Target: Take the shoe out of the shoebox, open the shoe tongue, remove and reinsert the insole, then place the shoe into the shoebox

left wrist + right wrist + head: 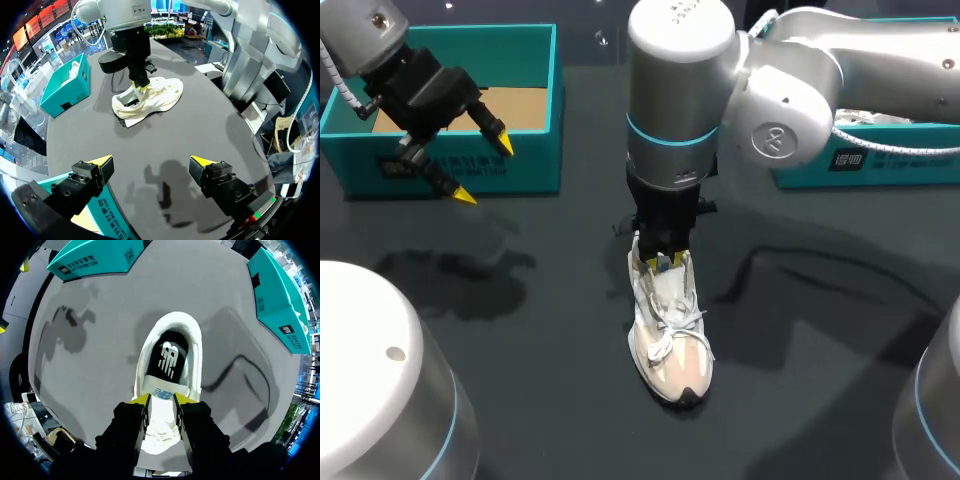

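Observation:
A white sneaker [670, 335] stands upright in the middle of the dark table, toe toward the front edge. My right gripper [665, 262] comes straight down on its opening. In the right wrist view this gripper [161, 399] is shut on the white shoe tongue [161, 416], a yellow tip on each side of it. Ahead of it the black insole [169, 357] lies in the heel. My left gripper [485, 171] hangs open and empty over the front wall of the teal shoebox [535, 165] at the back left. From the left wrist view the sneaker [150, 97] lies well ahead of that gripper [152, 161].
A second teal box part [860, 165] lies at the back right, with white paper in it [75, 70]. My right arm's thick links [680, 90] hang over the table's middle.

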Controlling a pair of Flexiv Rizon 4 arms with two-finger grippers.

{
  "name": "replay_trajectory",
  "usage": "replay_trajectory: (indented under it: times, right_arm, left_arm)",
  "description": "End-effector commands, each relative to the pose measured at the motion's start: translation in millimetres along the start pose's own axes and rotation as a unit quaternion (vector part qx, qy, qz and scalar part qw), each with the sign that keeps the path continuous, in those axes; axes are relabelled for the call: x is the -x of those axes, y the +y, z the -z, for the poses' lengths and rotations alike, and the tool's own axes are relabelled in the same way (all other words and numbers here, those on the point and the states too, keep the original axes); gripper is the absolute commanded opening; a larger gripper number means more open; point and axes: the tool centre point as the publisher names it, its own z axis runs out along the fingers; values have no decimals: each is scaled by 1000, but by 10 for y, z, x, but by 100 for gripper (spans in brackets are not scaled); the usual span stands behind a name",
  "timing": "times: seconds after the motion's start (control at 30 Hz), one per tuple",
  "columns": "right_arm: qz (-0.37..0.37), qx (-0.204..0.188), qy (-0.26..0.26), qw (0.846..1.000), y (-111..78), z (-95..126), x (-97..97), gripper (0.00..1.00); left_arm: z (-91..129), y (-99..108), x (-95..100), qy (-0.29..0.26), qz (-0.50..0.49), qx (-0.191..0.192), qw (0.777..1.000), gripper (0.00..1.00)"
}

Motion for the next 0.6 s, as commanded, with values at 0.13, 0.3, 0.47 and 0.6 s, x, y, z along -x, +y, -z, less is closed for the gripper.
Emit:
replay_trajectory:
  times: [0.13,0.3,0.47,0.6]
  right_arm:
    - [-3,-8,18,1000,14,-226,84,29]
    - [-5,-18,32,999,33,-355,141,28]
    - [11,-5,13,1000,48,-134,86,29]
    - [36,-2,-8,999,43,101,49,33]
  left_arm:
    - [1,1,-7,0,0,1,1000,100]
    - [1,1,-7,0,0,1,1000,100]
    - [1,1,-7,0,0,1,1000,100]
    - [1,1,-7,0,0,1,1000,100]
